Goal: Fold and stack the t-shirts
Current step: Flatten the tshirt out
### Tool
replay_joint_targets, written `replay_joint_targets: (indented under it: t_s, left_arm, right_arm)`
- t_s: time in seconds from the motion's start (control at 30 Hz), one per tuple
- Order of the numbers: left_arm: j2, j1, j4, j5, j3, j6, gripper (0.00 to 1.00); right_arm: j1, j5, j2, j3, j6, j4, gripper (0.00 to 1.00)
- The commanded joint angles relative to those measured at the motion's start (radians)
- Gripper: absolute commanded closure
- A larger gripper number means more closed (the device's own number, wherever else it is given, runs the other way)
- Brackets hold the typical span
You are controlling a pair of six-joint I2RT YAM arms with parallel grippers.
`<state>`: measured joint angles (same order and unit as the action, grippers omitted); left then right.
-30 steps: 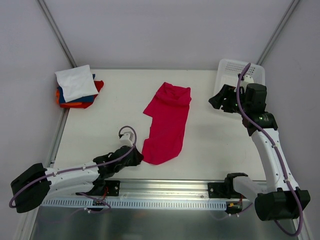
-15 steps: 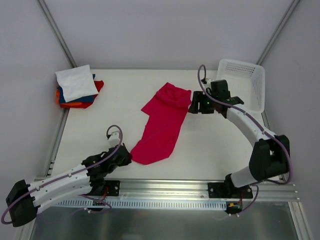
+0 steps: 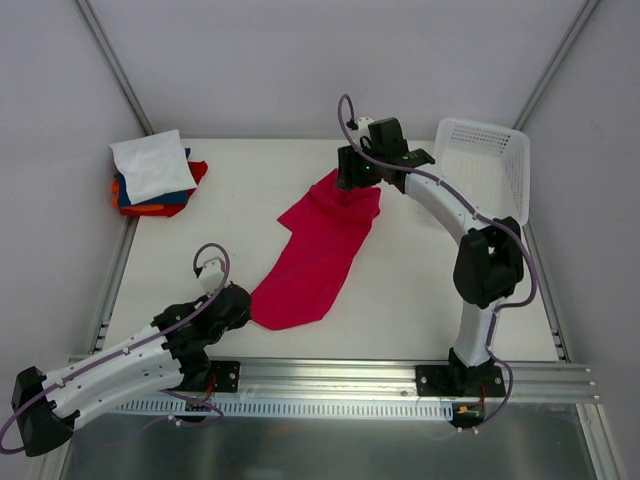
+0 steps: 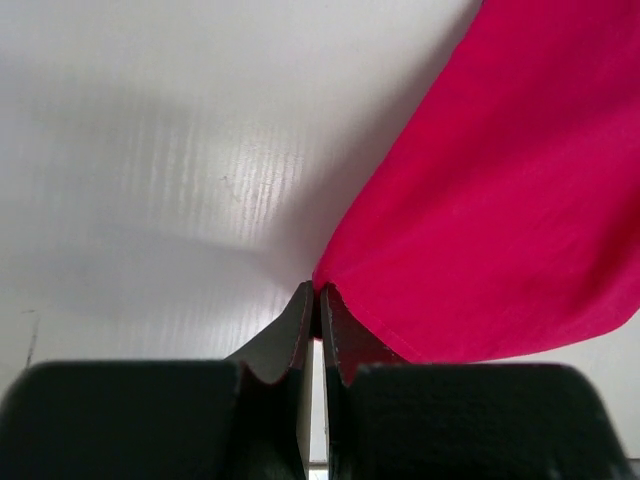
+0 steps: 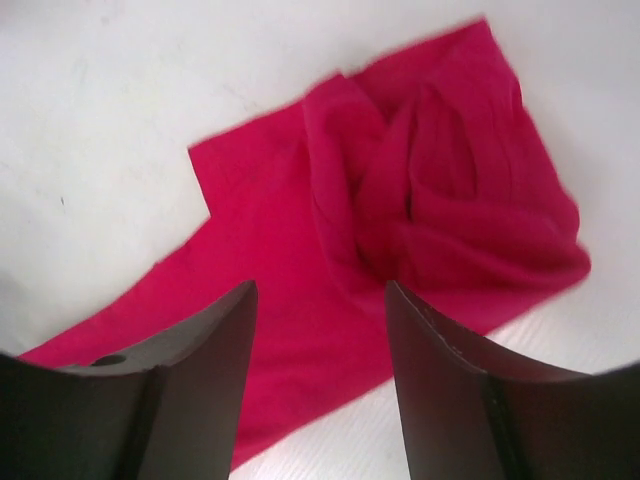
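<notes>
No text, label, brand, number or sign can be read in any view. The large crimson-red cloth t-shirt (image 3: 318, 250) at the frame's centre shows plain fabric. The white plastic mesh basket (image 3: 495, 160) at upper right shows only bare lattice.

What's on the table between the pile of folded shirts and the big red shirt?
Nothing. Between the folded pile and the red shirt there is only bare white table, as the top view shows.
</notes>
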<state>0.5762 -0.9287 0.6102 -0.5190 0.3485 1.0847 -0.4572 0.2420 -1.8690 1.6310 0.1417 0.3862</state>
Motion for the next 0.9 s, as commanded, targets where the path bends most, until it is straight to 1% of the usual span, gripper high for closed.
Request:
replay_joint_targets:
  t_s: [0.0,0.07,0.1,0.17,0.23,0.27,0.4,0.87]
  left_arm:
    - [0.025,0.011,0.121,-0.09,0.064,0.043,1.0]
    - [0.033,0.014,0.125,-0.098,0.07,0.035,1.0]
    - [0.033,0.016,0.126,-0.099,0.072,0.034,1.0]
    - [0.024,0.021,0.126,-0.099,0.07,0.032,1.0]
    - [0.008,0.025,0.126,-0.098,0.064,0.029,1.0]
    - [0.004,0.028,0.129,-0.096,0.057,0.029,1.0]
    - [-0.015,0.036,0.129,-0.088,0.044,0.032,1.0]
    - [-0.001,0.041,0.126,-0.081,0.041,0.035,1.0]
  right_arm:
    - [-0.02,0.008,-0.112,0.172,0.064,0.019,0.43]
    - [-0.035,0.014,-0.166,0.236,0.103,0.026,0.46]
    - [-0.04,0.014,-0.218,0.289,0.116,0.028,0.48]
    - [-0.049,0.017,-0.272,0.351,0.153,0.052,0.54]
    - [-0.055,0.02,-0.335,0.413,0.163,0.065,0.56]
    - [-0.057,0.023,-0.349,0.427,0.17,0.065,0.58]
    - [-0.061,0.032,-0.394,0.443,0.17,0.054,0.6]
    - [-0.075,0.06,-0.42,0.346,0.154,0.007,0.62]
